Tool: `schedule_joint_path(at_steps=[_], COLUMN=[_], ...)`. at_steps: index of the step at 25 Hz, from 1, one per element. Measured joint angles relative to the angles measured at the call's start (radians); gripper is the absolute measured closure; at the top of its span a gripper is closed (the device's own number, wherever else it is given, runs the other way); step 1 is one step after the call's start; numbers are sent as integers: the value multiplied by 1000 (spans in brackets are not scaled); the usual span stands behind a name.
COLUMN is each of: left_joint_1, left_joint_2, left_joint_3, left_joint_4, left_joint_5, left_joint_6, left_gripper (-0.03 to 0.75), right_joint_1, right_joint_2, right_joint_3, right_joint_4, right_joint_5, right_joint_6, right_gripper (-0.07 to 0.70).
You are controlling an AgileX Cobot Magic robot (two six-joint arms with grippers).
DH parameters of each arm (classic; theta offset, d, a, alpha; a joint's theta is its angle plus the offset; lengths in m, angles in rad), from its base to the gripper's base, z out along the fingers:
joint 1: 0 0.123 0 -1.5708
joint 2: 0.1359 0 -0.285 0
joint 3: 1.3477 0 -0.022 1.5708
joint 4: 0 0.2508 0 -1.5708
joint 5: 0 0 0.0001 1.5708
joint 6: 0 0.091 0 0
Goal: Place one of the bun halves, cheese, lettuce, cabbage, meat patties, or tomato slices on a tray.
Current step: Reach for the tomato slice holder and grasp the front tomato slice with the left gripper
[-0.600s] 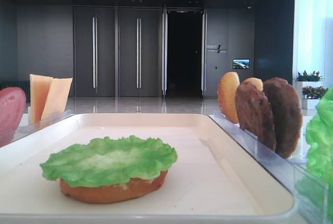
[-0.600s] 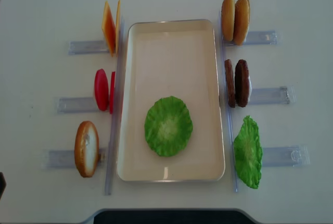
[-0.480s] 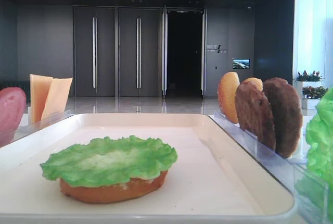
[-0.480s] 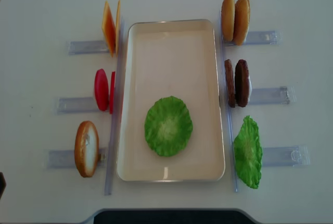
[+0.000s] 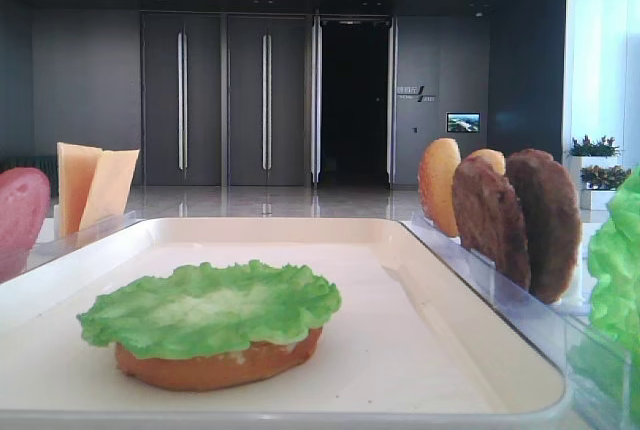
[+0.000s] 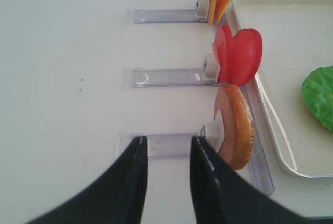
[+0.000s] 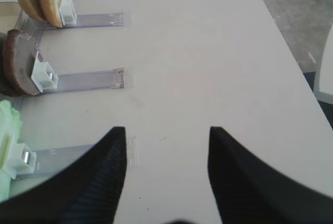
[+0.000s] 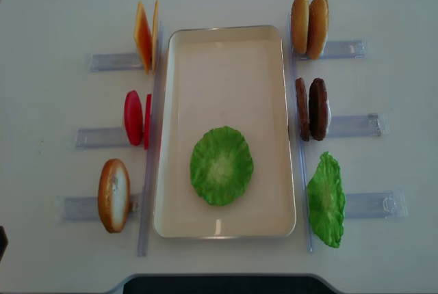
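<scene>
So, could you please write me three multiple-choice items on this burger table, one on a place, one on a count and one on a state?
1. Where does the lettuce on the tray lie?
A. on a bun half
B. on bare tray
C. on a patty

2. How many meat patties stand in the rack?
A. one
B. two
C. four

3. How is the right gripper?
A. shut on cheese
B. shut on nothing
C. open, holding nothing

Answers:
1 A, the low front view shows a bun half under the leaf.
2 B, two dark discs stand side by side.
3 C, its fingers stand apart over bare table.
</scene>
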Motion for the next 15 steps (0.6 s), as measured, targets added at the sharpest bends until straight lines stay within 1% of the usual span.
schedule_joint_path(at_steps=[7, 10, 12, 15], left_joint_1=[0, 0, 0, 0], left_joint_2=[0, 0, 0, 8], left_joint_3=[0, -5, -20, -33], left_joint_4=[0, 21, 35, 42], left_joint_5=[0, 7, 10, 10], left_joint_6=[0, 0, -11, -22], left_gripper=[496, 489, 464, 394], right_joint_1=[0, 0, 0, 0], right_joint_2=[0, 0, 0, 0], right_joint_3=[0, 0, 0, 0], right_joint_4=[1, 1, 1, 1], right_joint_5=[0, 0, 0, 0], right_joint_6=[0, 0, 0, 0], right_gripper=[263, 263, 263, 263])
